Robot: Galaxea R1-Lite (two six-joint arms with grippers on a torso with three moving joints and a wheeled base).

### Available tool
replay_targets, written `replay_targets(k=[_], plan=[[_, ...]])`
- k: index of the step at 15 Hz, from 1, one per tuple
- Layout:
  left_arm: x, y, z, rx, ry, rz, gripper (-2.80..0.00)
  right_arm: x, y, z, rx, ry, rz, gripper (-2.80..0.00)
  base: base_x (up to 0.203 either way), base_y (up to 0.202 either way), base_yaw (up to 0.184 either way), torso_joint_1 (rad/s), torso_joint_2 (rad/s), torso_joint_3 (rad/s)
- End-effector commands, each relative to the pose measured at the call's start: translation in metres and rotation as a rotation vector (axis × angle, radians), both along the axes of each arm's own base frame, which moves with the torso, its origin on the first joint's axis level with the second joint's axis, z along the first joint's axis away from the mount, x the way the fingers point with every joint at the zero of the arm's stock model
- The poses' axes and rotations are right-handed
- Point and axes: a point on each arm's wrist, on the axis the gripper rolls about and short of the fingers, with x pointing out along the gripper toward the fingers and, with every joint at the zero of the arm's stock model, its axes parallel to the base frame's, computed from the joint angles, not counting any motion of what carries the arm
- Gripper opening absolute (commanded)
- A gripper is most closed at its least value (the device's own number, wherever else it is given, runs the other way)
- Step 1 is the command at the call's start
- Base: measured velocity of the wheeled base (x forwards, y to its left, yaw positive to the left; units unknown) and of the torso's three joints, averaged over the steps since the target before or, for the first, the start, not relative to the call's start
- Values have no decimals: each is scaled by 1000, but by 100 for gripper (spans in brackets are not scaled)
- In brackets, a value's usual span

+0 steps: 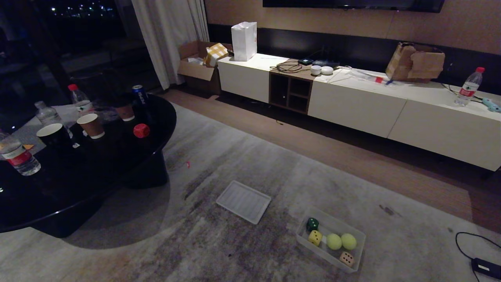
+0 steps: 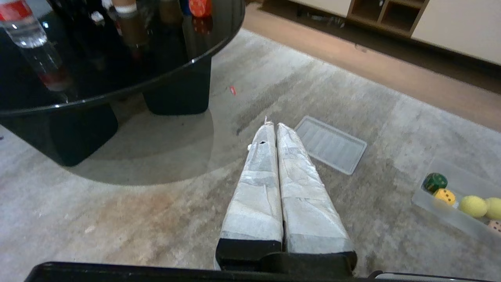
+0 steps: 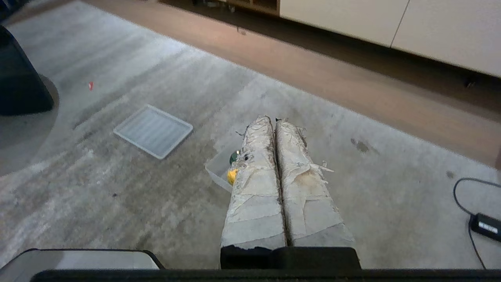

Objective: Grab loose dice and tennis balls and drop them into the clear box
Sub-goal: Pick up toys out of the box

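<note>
You see grey carpet (image 1: 250,164) filling the frame's middle, a black table (image 1: 58,184) at left, and both the left gripper (image 2: 273,126) and right gripper (image 3: 273,119) pressed closed, empty.

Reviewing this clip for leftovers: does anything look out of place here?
Yes. One red die sits on the black table among the paper cups, while three dice and both tennis balls already lie in the clear box on the carpet. The ribbed panel lies loose beside the box.

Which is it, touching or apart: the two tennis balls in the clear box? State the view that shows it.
Touching. In the head view the two tennis balls sit side by side in the clear box with their edges meeting and no gap visible; the left wrist view agrees.
</note>
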Motion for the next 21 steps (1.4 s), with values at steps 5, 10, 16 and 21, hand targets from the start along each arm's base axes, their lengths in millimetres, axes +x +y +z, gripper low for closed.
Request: replay_targets(k=[5, 10, 16, 21], plan=[[0, 0, 0, 59, 2, -8, -280, 1, 0, -3, 9, 12, -1, -280, 0, 0, 0, 3, -2, 62], [0, 0, 0, 67, 2, -21, -280, 1, 0, -3, 9, 10, 0, -280, -1, -2, 89, 3, 2, 3], [0, 0, 0, 65, 2, -21, -280, 1, 0, -3, 9, 10, 1, -280, 2, -8, 166, 2, 0, 3], [0, -1, 0, 65, 2, -22, -280, 1, 0, -3, 9, 10, -1, -280, 1, -8, 165, 7, 2, 2]])
